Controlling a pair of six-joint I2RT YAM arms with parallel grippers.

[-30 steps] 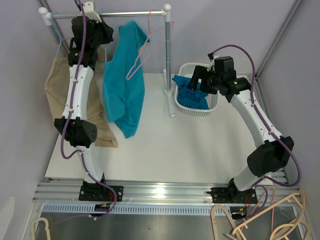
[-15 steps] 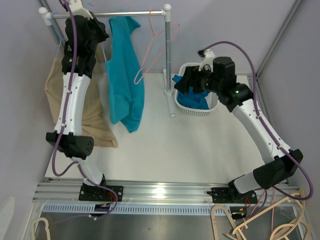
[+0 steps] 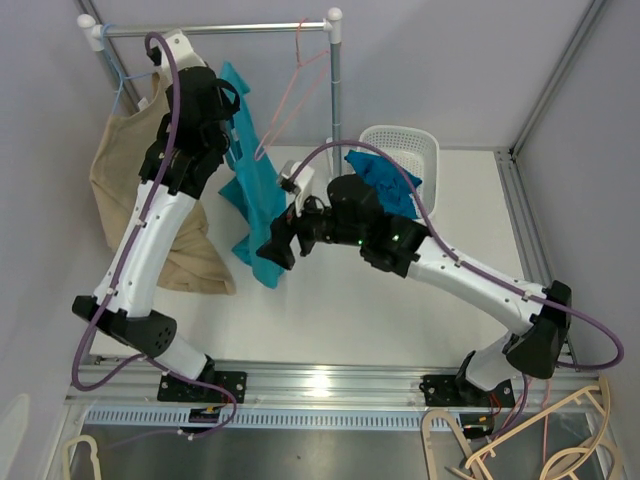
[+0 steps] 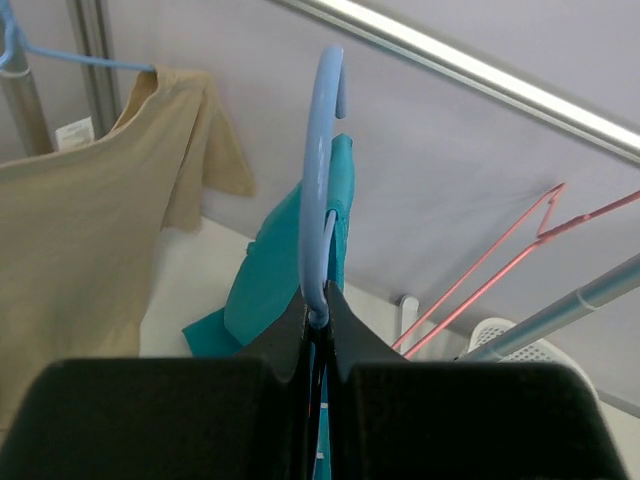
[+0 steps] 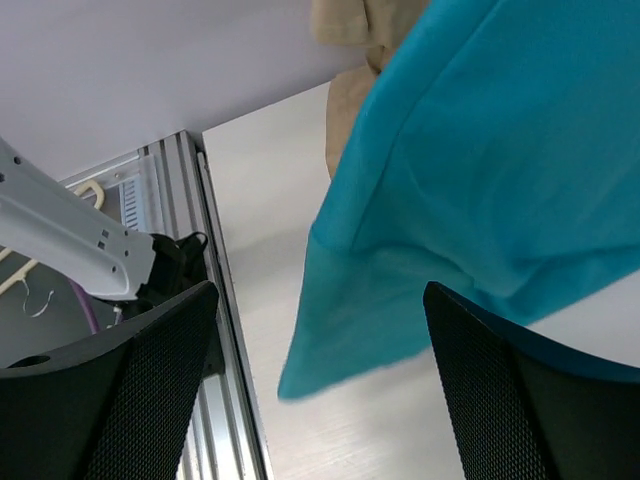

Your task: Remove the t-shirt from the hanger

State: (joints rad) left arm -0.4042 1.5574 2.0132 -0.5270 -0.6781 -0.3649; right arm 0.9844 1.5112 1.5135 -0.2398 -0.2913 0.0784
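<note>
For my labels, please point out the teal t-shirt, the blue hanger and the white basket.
teal t-shirt (image 5: 500,130): right wrist view, hanging cloth.
blue hanger (image 4: 318,180): left wrist view, hook.
white basket (image 3: 400,131): top view, far rim.

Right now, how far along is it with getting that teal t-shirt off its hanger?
Done: the light blue plastic hanger is off the metal rail, its hook pinched in the left hand. In hand: the open right hand hovers at the lower edge of the teal t-shirt. Left: pulling the shirt off the hanger.
</note>
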